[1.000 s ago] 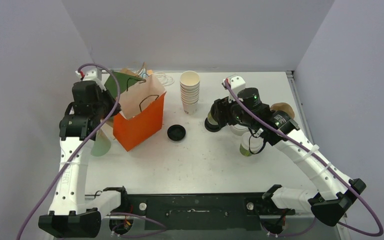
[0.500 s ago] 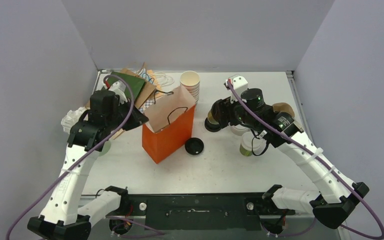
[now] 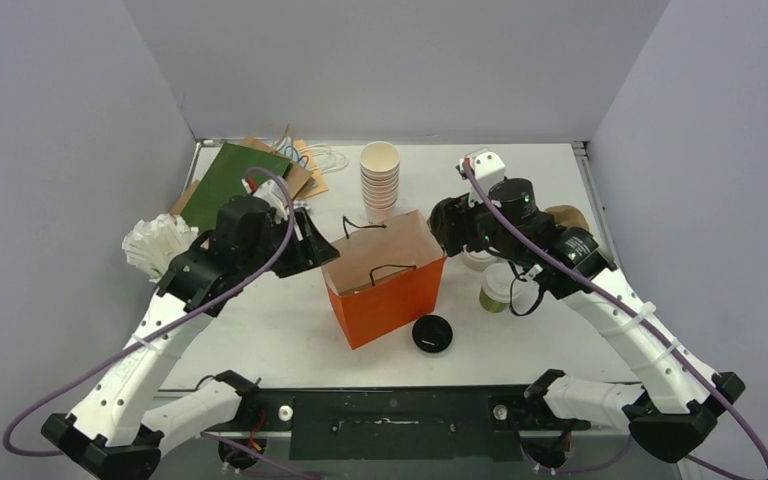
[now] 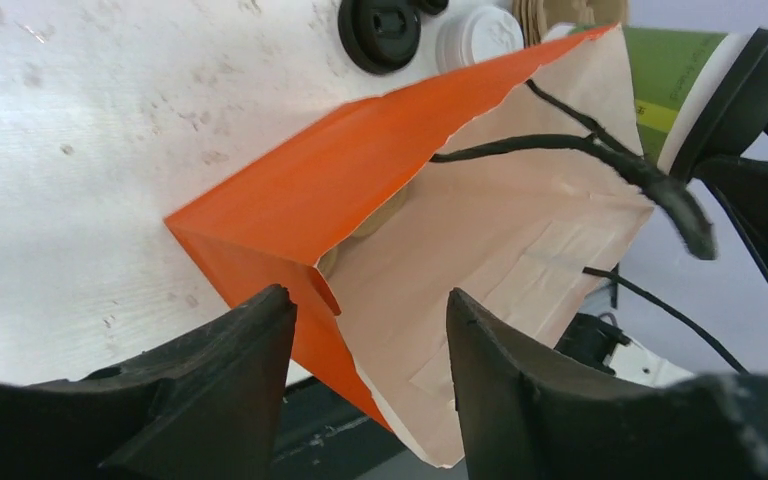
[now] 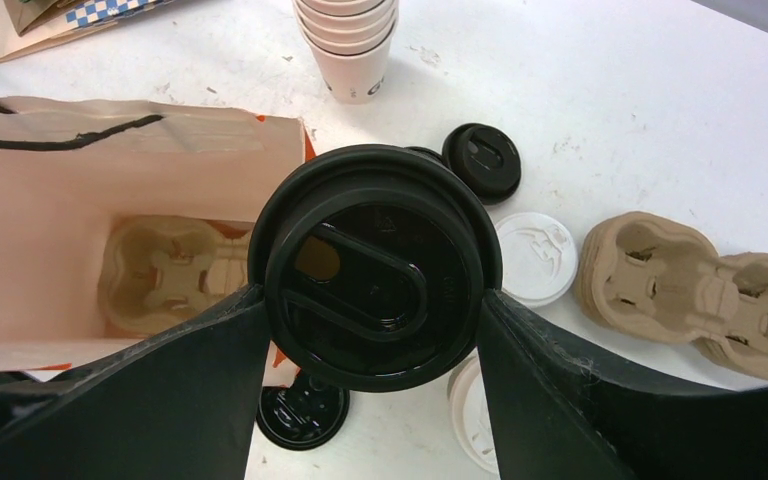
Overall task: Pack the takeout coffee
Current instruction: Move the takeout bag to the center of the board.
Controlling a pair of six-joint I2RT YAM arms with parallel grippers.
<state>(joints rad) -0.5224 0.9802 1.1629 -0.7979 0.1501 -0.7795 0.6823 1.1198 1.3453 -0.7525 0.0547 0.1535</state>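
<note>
An orange paper bag [image 3: 392, 300] stands open in the middle of the table, with a brown cup carrier [image 5: 170, 275] at its bottom. My left gripper [image 4: 368, 300] is open, its fingers standing either side of the bag's left rim without pinching it. My right gripper [image 5: 372, 298] is shut on a takeout coffee [image 5: 375, 250] with a black lid, held just right of the bag's mouth and above the table. In the left wrist view this cup's olive-green side [image 4: 675, 70] shows beyond the bag. A second takeout coffee [image 3: 497, 288], white-lidded, stands under the right arm.
A stack of lidless white cups [image 3: 380, 180] stands behind the bag. Loose black lids [image 3: 432, 333] [image 5: 482, 160] and a white lid [image 5: 535, 255] lie around it. Brown cup carriers [image 5: 680, 280] sit at the right. A green bag [image 3: 222, 180] and crumpled white paper [image 3: 155, 245] lie at the left.
My left gripper pulled the orange bag right and toward the near edge, then opened. A black lid slid along in front of the bag. The right gripper shifted slightly right, still holding its cup.
</note>
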